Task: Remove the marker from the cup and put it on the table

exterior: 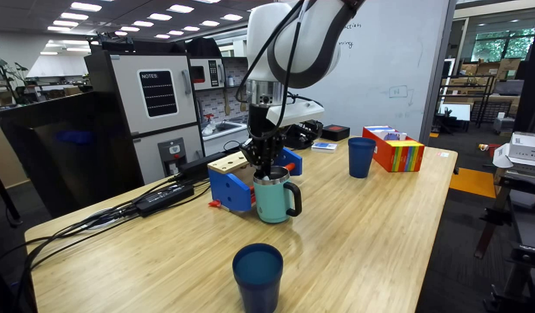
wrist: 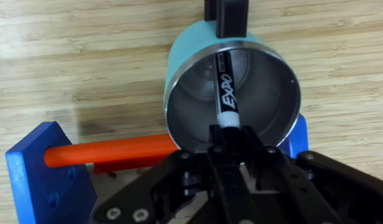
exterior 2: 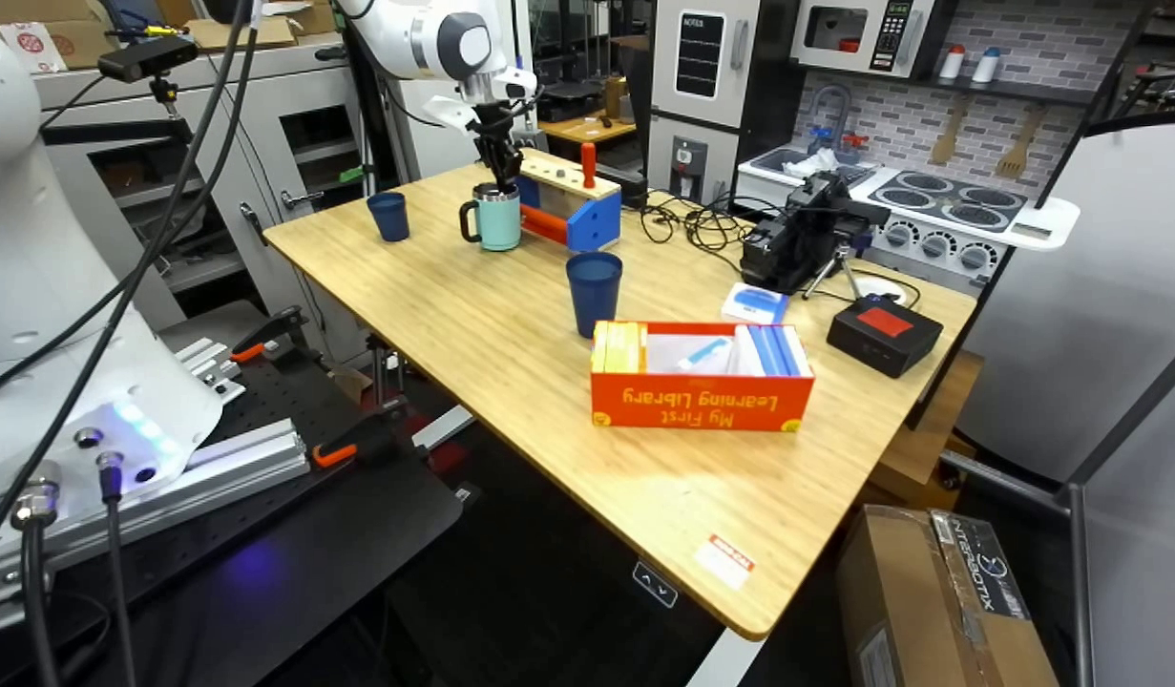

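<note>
The teal-green mug (exterior: 270, 202) stands upright on the light-wood table (exterior: 358, 243). It also shows in an exterior view (exterior 2: 499, 227) and in the wrist view (wrist: 185, 46), with its black handle at the top there. The black marker (wrist: 227, 88), with EXPO lettering and a pale band, stands tilted inside the mug. My gripper (wrist: 231, 131) is shut on the marker's dark upper end, with a finger on each side. In an exterior view the gripper (exterior: 264, 170) is at the mug's rim, pointing down. The marker's lower end is inside the mug.
A toy workbench with blue sides (exterior: 232, 193) and a red rod (wrist: 110, 151) stands right beside the mug. A dark blue cup (exterior: 258, 278) and another blue cup (exterior: 361, 157) stand on the table. A red book box (exterior 2: 702, 401) and black cables (exterior: 163, 200) lie farther off.
</note>
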`<state>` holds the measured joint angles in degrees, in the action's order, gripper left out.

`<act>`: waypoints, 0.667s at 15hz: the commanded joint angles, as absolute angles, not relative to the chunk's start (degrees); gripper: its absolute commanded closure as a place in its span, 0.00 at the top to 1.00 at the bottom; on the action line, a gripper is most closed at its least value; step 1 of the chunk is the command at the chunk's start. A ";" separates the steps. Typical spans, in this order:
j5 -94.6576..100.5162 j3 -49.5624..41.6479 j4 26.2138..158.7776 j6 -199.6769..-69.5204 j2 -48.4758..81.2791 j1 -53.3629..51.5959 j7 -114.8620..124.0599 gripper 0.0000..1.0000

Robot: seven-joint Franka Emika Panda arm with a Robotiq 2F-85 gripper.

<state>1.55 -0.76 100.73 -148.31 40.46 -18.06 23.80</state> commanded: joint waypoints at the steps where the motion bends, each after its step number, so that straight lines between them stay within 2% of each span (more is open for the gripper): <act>1: 3.44 -2.68 99.47 -150.12 41.61 -19.51 24.71 0.05; 10: 0.76 0.01 99.51 -151.94 41.81 -17.89 22.80 0.05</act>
